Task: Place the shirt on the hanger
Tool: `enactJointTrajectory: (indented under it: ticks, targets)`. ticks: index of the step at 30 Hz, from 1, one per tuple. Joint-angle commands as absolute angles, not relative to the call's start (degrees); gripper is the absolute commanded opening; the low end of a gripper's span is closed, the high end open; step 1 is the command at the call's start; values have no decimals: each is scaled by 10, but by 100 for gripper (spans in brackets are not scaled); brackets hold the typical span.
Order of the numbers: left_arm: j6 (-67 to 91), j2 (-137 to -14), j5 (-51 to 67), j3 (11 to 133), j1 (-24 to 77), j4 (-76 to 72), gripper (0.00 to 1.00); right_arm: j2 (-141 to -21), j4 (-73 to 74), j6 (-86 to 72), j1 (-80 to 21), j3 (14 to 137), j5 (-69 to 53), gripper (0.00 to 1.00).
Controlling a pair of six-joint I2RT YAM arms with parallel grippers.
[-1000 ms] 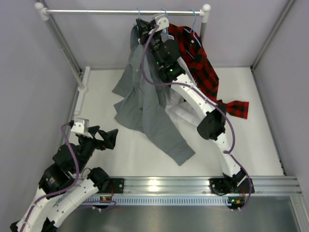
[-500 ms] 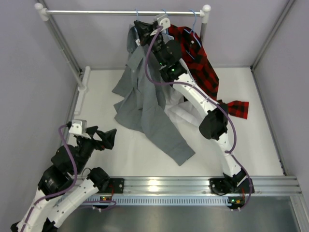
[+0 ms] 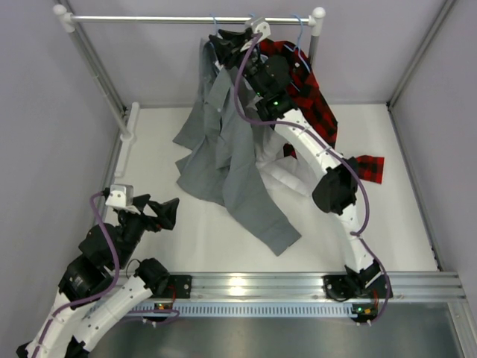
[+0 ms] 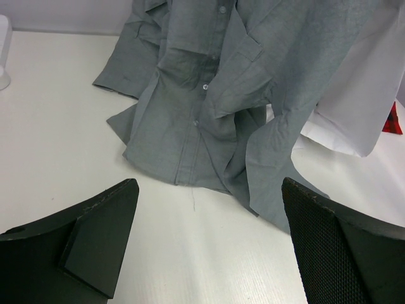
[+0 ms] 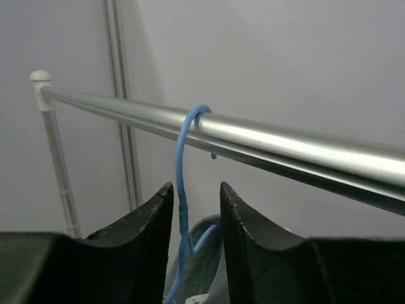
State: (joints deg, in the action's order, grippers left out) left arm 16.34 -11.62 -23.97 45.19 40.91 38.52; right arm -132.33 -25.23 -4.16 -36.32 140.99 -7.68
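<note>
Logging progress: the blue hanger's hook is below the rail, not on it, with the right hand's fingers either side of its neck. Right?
No: the right wrist view shows the hanger hooked over the rail. The right hand does straddle its neck.

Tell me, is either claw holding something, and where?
Nothing is gripped. The right gripper stands open around the neck of the hanger, hooked on the rail; the left gripper is open and empty.

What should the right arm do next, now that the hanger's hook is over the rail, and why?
Probably draw the right gripper straight back off the hanger: its hook already sits over the rail, and the jaws stand parted around the wire neck.
</note>
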Motion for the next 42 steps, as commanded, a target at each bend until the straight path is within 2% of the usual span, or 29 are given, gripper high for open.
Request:
enactJointTrajectory:
  ticks: [1,5,6,9,17,20,24,28,29,31,38,42]
  targets:
    - [158,-117,-250,450,407,355,98,-1274,-234,-44,-352,1401,-90,36]
    - [159,-120,-262,449,405,356,98,-1247,-217,-34,-352,1390,-97,57]
    - [159,-122,-271,450,403,356,98,-1238,-215,-31,-352,1376,-98,76]
    - [163,-133,-284,452,388,356,98,-1202,-205,-25,-352,1348,-98,99]
    - [167,-156,-282,455,302,357,98,-1129,-141,-18,-354,1333,-120,99]
    - [170,-156,-294,456,288,357,98,-1098,-80,-19,-359,1332,-127,99]
    - [176,-174,-311,459,266,357,98,-1007,51,-5,-377,1288,-62,99]
    - [184,-214,-313,463,209,359,98,-856,105,21,-382,1102,11,99]
    - [184,-220,-309,464,198,359,98,-820,107,23,-382,1017,32,100]
    - [186,-237,-298,464,168,358,98,-725,116,25,-383,915,120,99]
    - [180,-271,-303,466,157,358,98,-467,235,31,-382,720,385,99]
    - [173,-268,-301,462,128,358,98,-369,304,-19,-382,646,422,99]
